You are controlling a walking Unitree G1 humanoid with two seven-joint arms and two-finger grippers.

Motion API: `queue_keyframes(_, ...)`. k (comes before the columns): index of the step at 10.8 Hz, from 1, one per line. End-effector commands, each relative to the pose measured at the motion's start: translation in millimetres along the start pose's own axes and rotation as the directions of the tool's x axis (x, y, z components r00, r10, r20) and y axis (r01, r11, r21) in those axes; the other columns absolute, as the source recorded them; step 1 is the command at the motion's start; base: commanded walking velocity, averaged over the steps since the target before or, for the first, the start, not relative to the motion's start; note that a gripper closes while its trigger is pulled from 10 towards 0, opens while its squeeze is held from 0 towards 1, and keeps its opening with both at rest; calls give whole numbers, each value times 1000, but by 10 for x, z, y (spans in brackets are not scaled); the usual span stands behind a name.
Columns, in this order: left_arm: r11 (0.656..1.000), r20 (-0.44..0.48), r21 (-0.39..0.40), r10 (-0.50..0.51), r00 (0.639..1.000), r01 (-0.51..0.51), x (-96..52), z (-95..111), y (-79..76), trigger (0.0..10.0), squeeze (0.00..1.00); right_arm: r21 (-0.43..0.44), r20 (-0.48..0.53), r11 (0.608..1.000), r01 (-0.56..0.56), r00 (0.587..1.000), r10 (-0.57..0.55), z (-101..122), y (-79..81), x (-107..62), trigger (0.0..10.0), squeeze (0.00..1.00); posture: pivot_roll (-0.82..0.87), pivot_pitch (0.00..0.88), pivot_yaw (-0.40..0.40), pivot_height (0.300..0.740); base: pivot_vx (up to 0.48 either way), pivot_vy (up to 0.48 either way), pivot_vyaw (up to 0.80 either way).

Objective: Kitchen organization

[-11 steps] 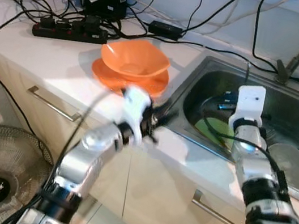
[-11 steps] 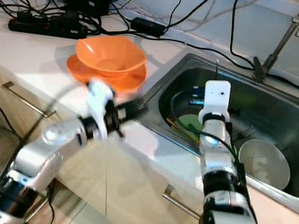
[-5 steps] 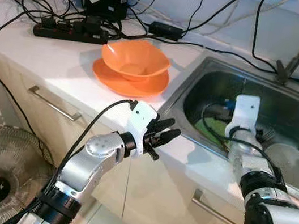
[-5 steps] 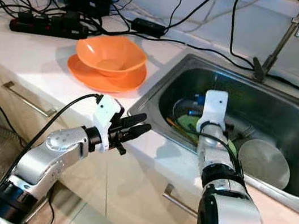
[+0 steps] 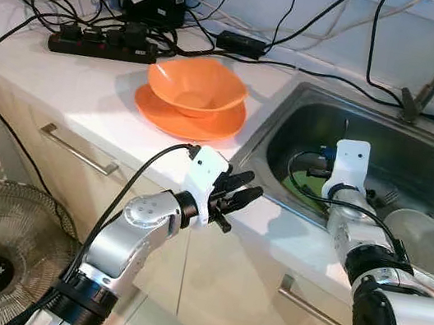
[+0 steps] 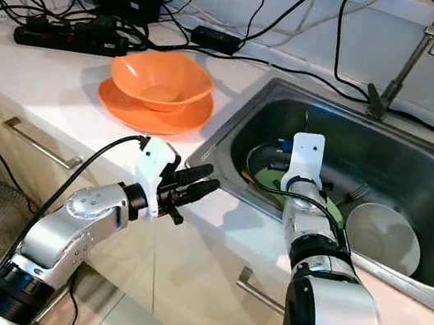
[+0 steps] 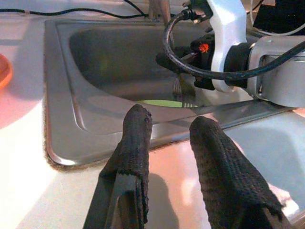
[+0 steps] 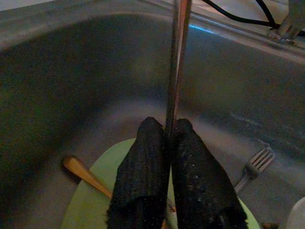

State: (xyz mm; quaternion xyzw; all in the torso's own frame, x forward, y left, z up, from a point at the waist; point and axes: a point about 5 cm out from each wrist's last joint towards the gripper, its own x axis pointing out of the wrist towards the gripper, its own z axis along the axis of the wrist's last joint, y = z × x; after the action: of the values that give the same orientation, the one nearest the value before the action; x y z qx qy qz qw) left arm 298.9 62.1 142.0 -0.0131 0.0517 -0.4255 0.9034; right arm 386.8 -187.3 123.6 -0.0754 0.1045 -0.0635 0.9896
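1. Far left on the pale, smooth surface point(image 5: 89, 79), a tangle of black cables and a power strip point(image 5: 104, 42) lie near the wall. Just beside them a glossy orange bowl point(image 5: 196, 86), wavy-rimmed and plastic-looking, sits nested on a matching flat orange plate point(image 5: 187, 117).

2. The left hand point(image 5: 240, 196) hovers over the surface's front edge, just short of the sink rim, its two knitted black fingers point(image 7: 136, 138) spread and holding nothing. A second ago it was a blur in mid-swing; since half a second ago it has held this pose, so it seems to be waiting.

3. In the brushed steel sink point(image 5: 293, 108) the right hand point(image 8: 167, 143) has sunk lower into the basin over the last second. Its fingers are pressed together, pinching a thin, straight metal utensil point(image 8: 177, 57) that stands upright; which utensil it is cannot be told. This looks like a piece of cutlery gripped and lowered into the sink.

4. Beneath it lie a lime-green plate point(image 8: 95, 200), smooth and round, with a slim wooden-looking handle point(image 8: 86, 174) across it, and a steel fork point(image 8: 255, 167) on the basin floor.

5. Furthest right, a round white bowl point(image 5: 421, 238) rests in the sink.
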Motion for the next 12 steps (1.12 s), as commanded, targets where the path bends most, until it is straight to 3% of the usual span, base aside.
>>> queue_keyframes(1, 1000, -1, 10, 10, 1000, -10, -23, 17, 2, 10000, 0, -6, -20, 1000, -19, 1000, 19, -13, 42, 1, 10000, 949, 234, 12, -41, 740, 0, 0, 0)
queue_keyframes(2, 1000, 1, 9, 12, 1000, -12, -21, 19, 2, 10000, 0, -11, -17, 1000, -21, 1000, 21, -13, 51, 0, 10000, 263, 234, 9, -41, 740, 0, 0, 0)
queue_keyframes(3, 1000, 3, 7, 13, 1000, -13, -18, 22, -2, 10000, 0, -15, -16, 1000, -21, 1000, 21, -14, 51, -1, 10000, 0, 235, 8, -40, 740, 0, 0, 0)
queue_keyframes(5, 1000, 5, 7, 10, 1000, -10, -21, 22, -10, 10000, 0, -29, 2, 999, -20, 1000, 21, 14, 52, 2, 10000, 0, 229, 2, -37, 740, 0, 0, 0)
queue_keyframes(7, 999, 35, 21, 33, 999, -33, -14, 62, 10, 10000, 0, -58, 99, 998, -24, 995, 29, 156, 74, 8, 10000, 0, 222, 0, -33, 740, 0, 0, 0)
queue_keyframes(9, 994, 83, 45, 91, 992, -95, -2, 117, 54, 10000, 0, -41, 248, 998, -55, 967, 64, 390, 133, -7, 10000, 0, 206, 0, -30, 740, 0, 0, 0)
queue_keyframes(10, 990, 107, 55, 124, 986, -131, 13, 134, 79, 10000, 0, -15, 356, 998, -68, 932, 69, 545, 145, -42, 10000, 0, 194, 0, -30, 740, 0, 0, 0)
queue_keyframes(12, 975, 123, 87, 194, 973, -205, 12, 125, 148, 10000, 0, -58, 466, 994, -96, 877, 113, 625, 187, -133, 10000, 0, 183, 0, -30, 740, 0, 0, 0)
